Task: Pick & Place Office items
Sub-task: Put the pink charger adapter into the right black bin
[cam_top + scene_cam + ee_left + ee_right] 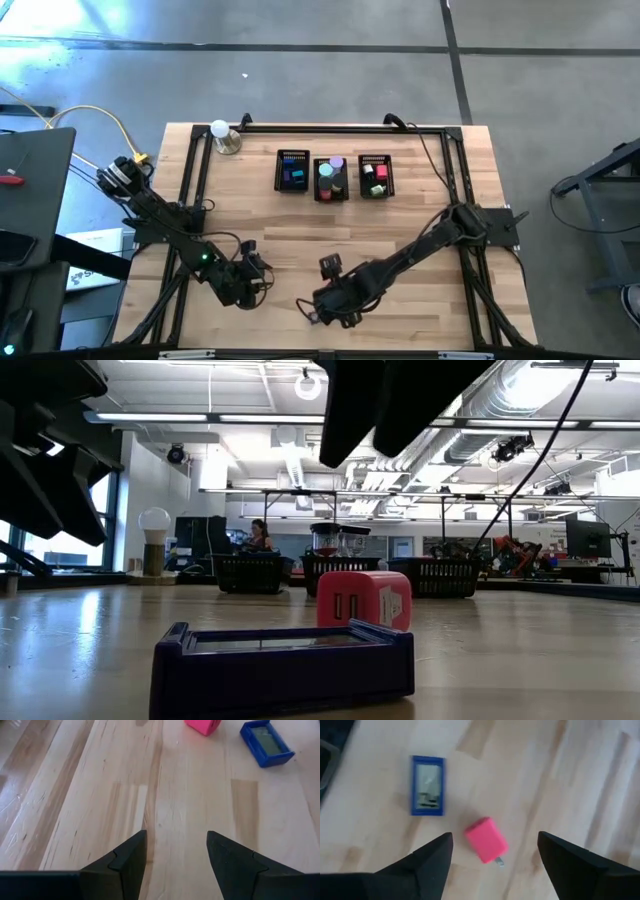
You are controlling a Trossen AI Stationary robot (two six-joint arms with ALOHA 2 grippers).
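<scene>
A pink block (486,840) and a flat blue piece (427,785) lie on the wooden table near its front edge; the low view shows the blue piece (285,665) lying flat in front of the pink block (365,600). My right gripper (495,837) is open above the pink block, a finger on either side of it, touching nothing; in the high view it is at the table's near middle (322,305). My left gripper (176,835) is open and empty over bare wood, left of both pieces (255,272); its wrist view shows the pink block (202,726) and the blue piece (267,742) farther off.
Three black mesh bins (279,170) (331,194) (389,175) with small coloured pieces stand in a row at the table's far middle. A white ball on a metal base (222,134) stands at the far left corner. A black frame (340,128) runs around the table.
</scene>
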